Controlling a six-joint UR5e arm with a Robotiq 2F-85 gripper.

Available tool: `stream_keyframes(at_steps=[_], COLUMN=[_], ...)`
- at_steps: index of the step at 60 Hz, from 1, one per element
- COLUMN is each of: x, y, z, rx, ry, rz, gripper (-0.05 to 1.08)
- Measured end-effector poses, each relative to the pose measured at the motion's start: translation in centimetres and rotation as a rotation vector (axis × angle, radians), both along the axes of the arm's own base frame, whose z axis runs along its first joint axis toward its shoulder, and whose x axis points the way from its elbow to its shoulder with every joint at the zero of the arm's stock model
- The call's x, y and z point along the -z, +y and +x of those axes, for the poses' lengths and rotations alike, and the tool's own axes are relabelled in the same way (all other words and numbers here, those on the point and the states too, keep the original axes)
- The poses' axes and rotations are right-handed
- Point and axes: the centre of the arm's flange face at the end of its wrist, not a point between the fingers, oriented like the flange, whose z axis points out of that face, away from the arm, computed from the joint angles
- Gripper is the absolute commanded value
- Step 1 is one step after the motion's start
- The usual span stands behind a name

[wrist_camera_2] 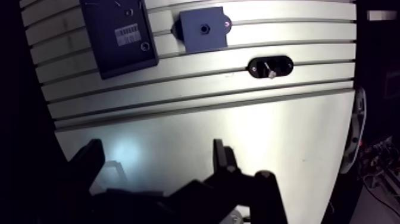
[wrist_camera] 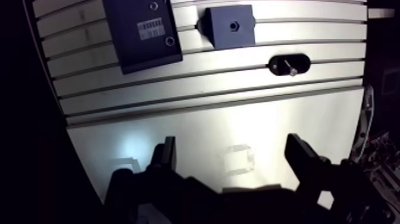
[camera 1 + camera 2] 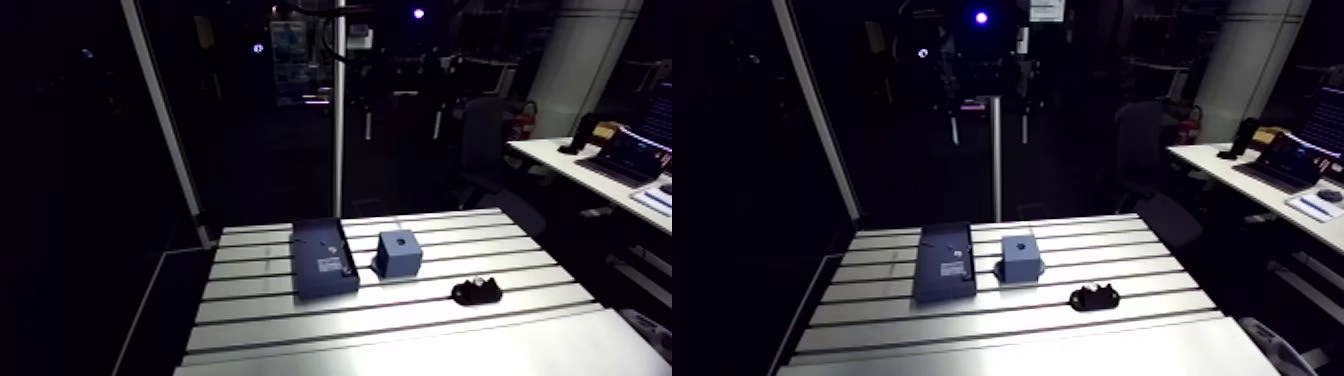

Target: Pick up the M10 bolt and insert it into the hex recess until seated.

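A small silver M10 bolt lies in a black oval holder on the slotted table. Beyond the holder stands a blue block with a hex recess in its top face. In the wrist view my gripper is open, with nothing between its fingers. It hangs over the smooth near part of the table, well short of the holder, which lies ahead and off to one side. In the arm view the holder and the block show, but the gripper does not.
A flat dark blue plate with a white label lies beside the block, seen also in the arm view as the plate. The slotted aluminium table drops off into dark at its left edge. A bare smooth strip runs along its front.
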Motion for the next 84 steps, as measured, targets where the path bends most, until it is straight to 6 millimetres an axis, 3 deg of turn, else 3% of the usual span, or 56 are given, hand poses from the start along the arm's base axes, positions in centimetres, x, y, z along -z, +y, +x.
stream_keyframes(at_steps=[21,43,55,84], x=[-0.5,-0.2,0.3,3.6], y=[-5.5,-6.2,-4.8,3.8], z=[-0.4,-0.7,-1.0,-1.6], rx=[-0.125,-0.145,-0.162,-0.131], ry=[0.005,0.005,0.002,0.030], rz=[-0.009,-0.002,0.010,0.015], gripper=[0.01,0.01,0.01,0.01])
